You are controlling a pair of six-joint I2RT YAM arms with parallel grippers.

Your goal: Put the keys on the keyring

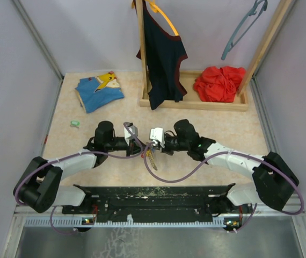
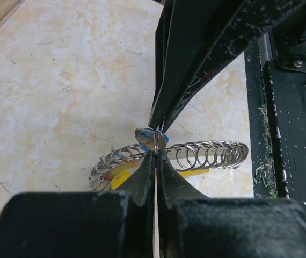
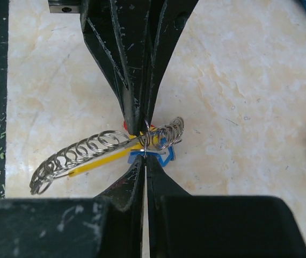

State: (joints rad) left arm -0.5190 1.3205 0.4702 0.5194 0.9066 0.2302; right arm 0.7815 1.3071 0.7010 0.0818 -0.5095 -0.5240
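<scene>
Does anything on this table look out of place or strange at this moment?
Yes. The keyring is not one flat ring: it shows as a long coil of wire loops, and the shut left gripper and right gripper meet tip to tip at it. The mint green key lies alone, far left of both.

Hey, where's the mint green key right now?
In the top view, the mint green key lies on the table at far left, just in front of the folded blue garment and well left of the left gripper.
</scene>
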